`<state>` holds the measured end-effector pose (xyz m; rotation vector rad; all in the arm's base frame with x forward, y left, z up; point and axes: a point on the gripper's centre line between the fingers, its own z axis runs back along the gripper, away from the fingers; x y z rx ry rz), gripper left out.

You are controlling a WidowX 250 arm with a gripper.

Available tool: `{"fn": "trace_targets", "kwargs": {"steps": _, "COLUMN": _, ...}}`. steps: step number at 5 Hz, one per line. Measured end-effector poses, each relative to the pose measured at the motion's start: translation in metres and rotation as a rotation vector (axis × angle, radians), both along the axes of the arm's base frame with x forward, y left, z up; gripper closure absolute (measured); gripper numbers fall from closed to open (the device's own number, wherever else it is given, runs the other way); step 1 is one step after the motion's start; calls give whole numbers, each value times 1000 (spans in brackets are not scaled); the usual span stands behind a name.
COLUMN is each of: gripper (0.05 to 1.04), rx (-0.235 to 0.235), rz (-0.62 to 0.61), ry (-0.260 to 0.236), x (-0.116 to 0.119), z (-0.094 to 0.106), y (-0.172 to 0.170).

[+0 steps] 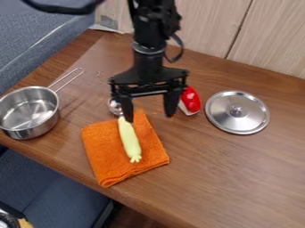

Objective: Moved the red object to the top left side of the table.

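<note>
Table (232, 173) wood-grained brown, bordered by pale panelling (205, 26) and blue upholstery (35, 44); hand (149, 119) spread wide above, gripping nothing.

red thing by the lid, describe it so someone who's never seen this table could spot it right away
On the wooden table, find the round metal lid. Just left of it in the picture, beside the black gripper, lies a small, shiny red object with a white lower edge. That red and white sets it apart from the silver lid and the orange cloth.
</note>
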<state>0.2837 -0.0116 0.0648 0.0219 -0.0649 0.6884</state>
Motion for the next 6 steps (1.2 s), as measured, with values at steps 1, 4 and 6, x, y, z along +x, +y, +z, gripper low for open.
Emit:
{"fn": "trace_targets", "kwargs": {"steps": 1, "gripper": 84, "rx": -15, "rz": 16, "ry": -50, "x": 21, "z": -10, "y": -17}}
{"fn": "trace_targets", "kwargs": {"steps": 4, "gripper": 84, "rx": -77, "rz": 96, "ry": -165, "x": 81, "z": -8, "y": -40}}
{"fn": "trace_targets", "kwargs": {"steps": 6, "gripper": 83, "rx": -53, "rz": 161, "ry": -148, "x": 90, "z": -19, "y": -22}}
